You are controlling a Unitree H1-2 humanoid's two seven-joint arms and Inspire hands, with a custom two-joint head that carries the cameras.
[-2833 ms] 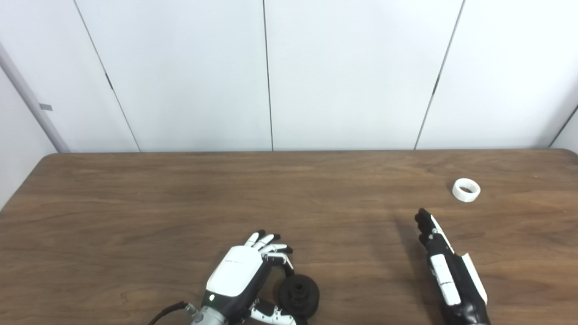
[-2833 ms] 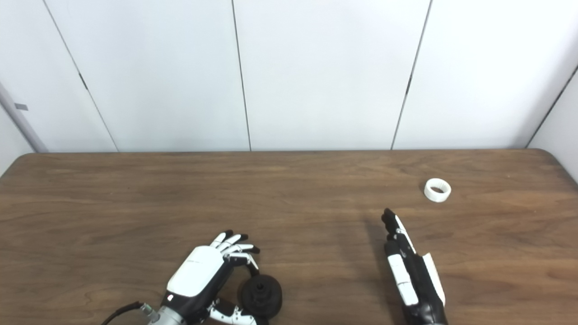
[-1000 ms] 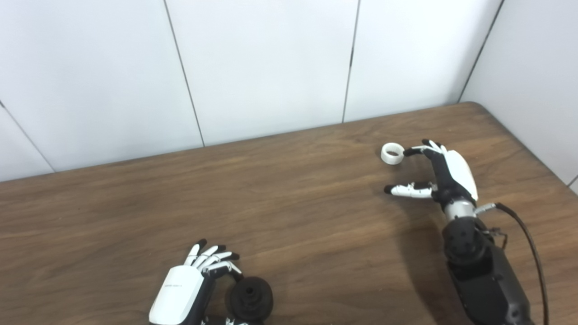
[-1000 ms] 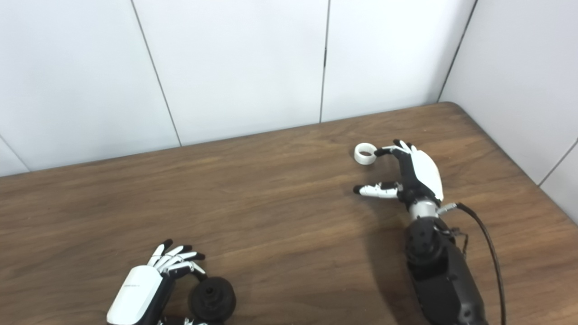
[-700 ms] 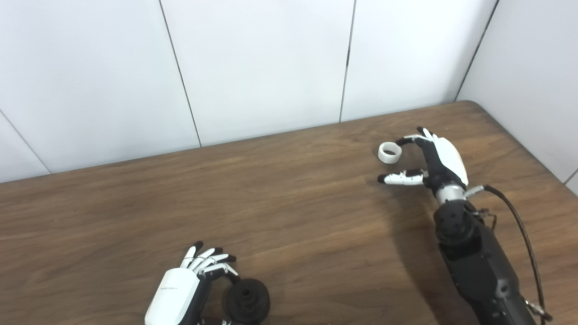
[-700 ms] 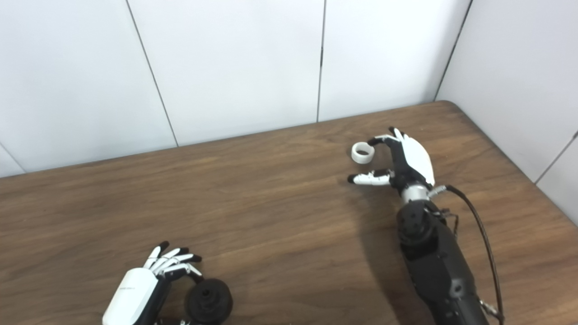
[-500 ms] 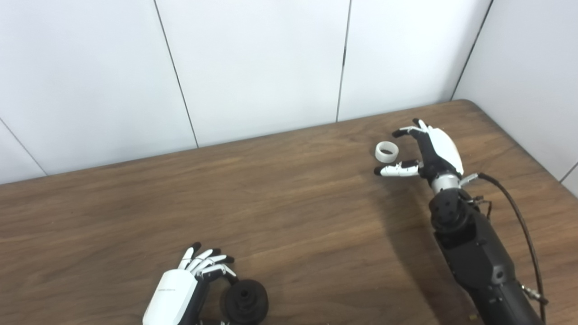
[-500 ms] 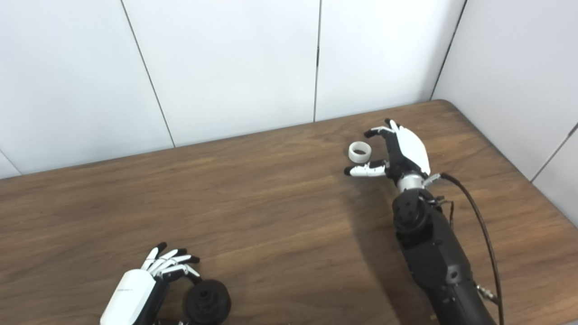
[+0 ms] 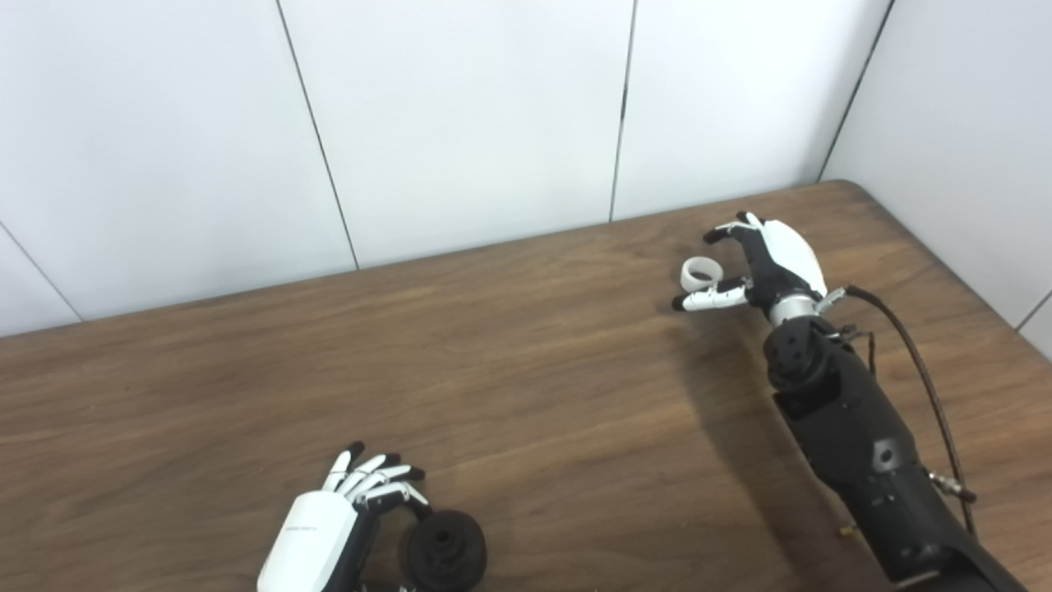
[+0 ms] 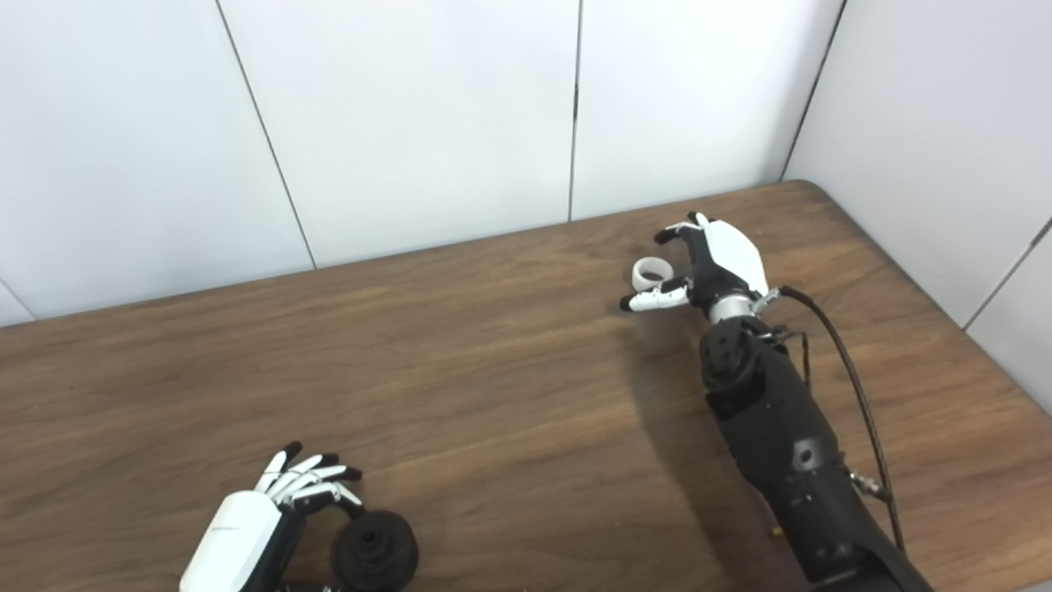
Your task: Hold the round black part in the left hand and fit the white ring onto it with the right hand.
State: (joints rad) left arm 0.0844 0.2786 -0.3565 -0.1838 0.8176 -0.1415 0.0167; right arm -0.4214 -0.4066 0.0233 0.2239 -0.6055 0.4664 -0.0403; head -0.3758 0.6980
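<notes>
The round black part is held in my left hand at the bottom left. My left hand curls around its left side, index finger and thumb gripping its edge, the other fingers stretched out past it. The white ring lies on the table right of centre, toward the back. My right hand is open around it: its fingers arch above and behind the ring and the thumb reaches in front of it. I cannot tell whether the fingers touch the ring.
White wall panels stand behind the table and along its right side. The table's right edge runs close to my right arm, which carries a black cable.
The camera has turned right and tilted. My right hand has reached forward to the ring, turned palm-down and opened around it. My left hand and the black part have kept still.
</notes>
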